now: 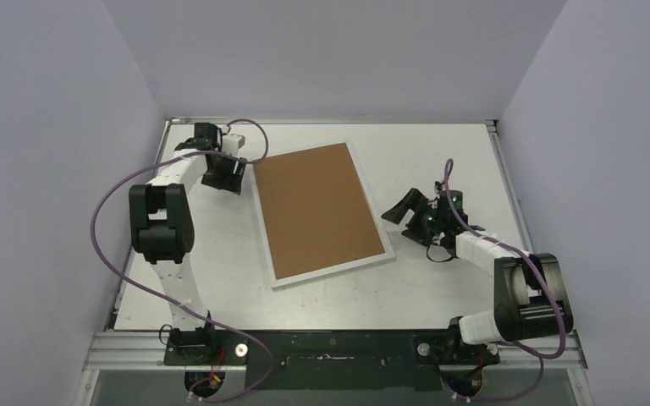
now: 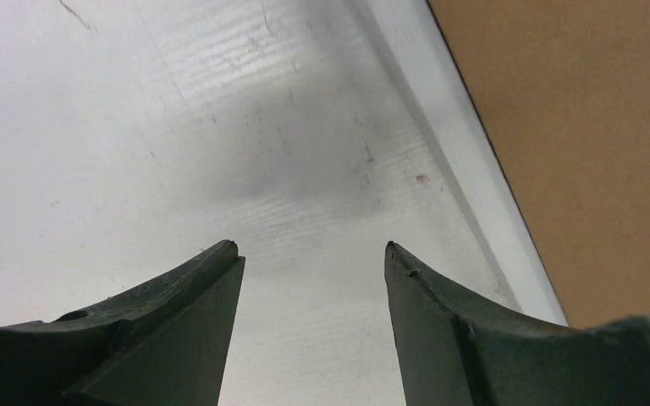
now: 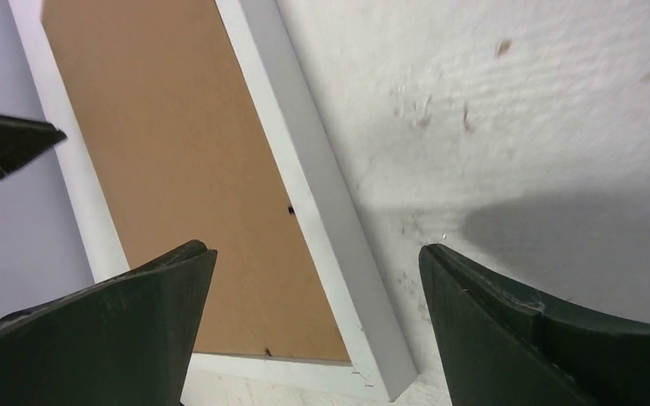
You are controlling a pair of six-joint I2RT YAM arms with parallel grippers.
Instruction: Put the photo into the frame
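The frame (image 1: 320, 211) lay back-up between the left gripper (image 2: 311, 247) and right gripper (image 3: 315, 249), both spread empty beside its edges, seemingly to lift it.

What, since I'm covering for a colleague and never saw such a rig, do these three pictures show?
Two robot arms are bolted at the near edge of a white table. The wide picture looks down from above and behind them; the other two come from cameras on each wrist, so the dark prongs at the bottom are that arm's own fingers. The left gripper and right gripper are both open and hold nothing. Between them lies the frame, back up, its brown board showing. No photo is visible in any view.
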